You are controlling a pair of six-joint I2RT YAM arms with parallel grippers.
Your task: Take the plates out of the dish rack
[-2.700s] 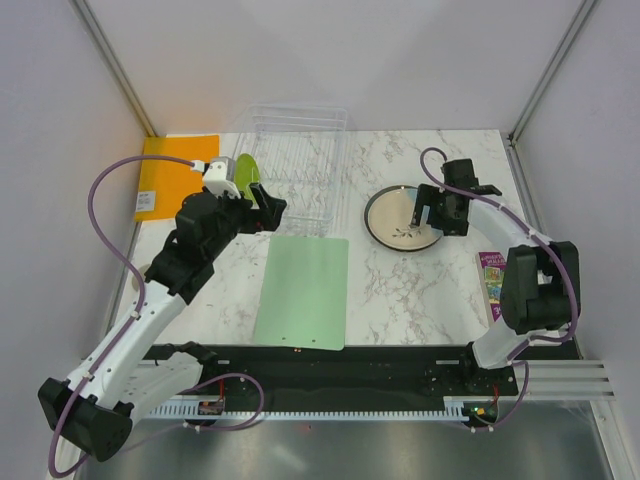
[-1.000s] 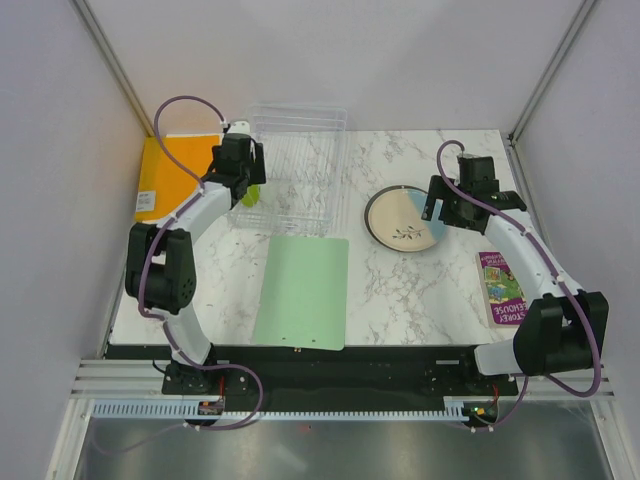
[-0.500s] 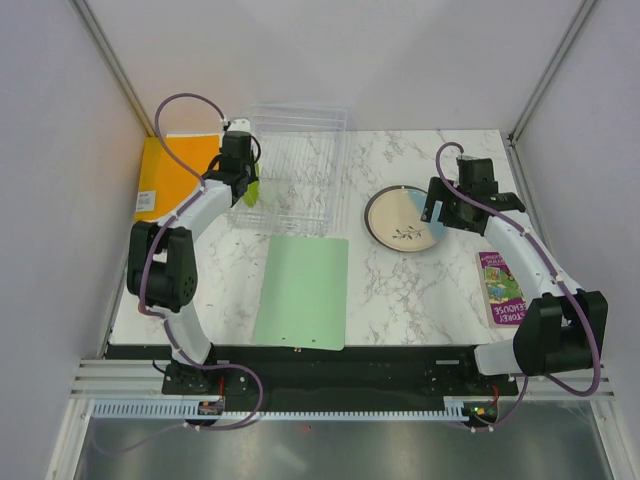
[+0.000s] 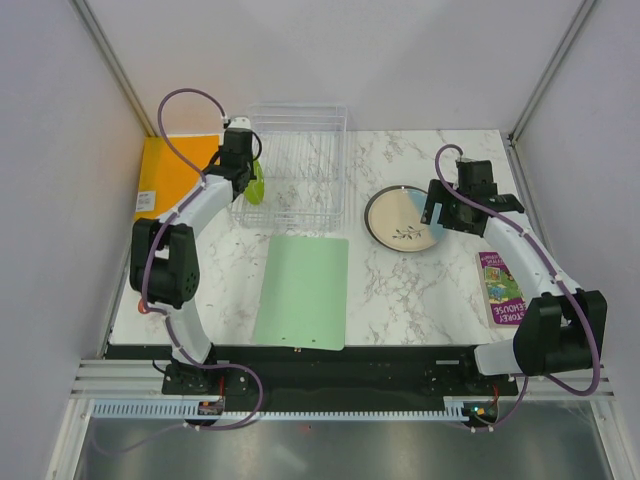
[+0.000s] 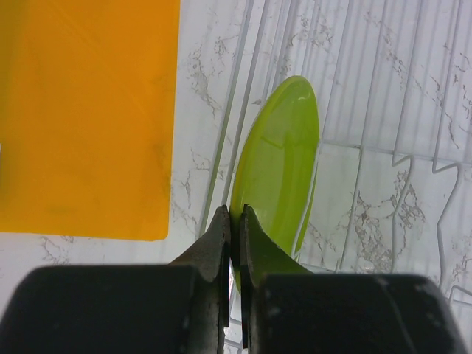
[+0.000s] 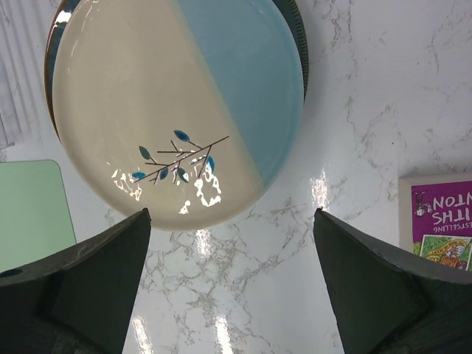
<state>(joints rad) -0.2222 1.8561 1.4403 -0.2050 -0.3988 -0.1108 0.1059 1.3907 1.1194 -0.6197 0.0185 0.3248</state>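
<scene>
A small lime-green plate (image 5: 276,166) stands on edge at the left end of the clear dish rack (image 4: 300,160). My left gripper (image 5: 236,215) is shut on this plate's near rim, one finger on each face. From above, the left gripper (image 4: 246,168) sits right over the green plate (image 4: 257,186). A stack of plates (image 4: 400,222) lies flat on the table at the right, topped by a cream and light-blue plate with a leaf sprig (image 6: 177,103). My right gripper (image 6: 231,215) hangs open just beside that stack's near edge, holding nothing.
A flat pale-green mat (image 4: 302,290) lies in front of the rack. An orange folder (image 4: 170,175) lies left of the rack, close to my left arm. A purple book (image 4: 501,287) lies near the table's right edge. White walls enclose the table.
My left jaws have closed on the lime-green plate's rim. The left wrist moved a long way and came down over the rack's left end. The right gripper has risen a little.
</scene>
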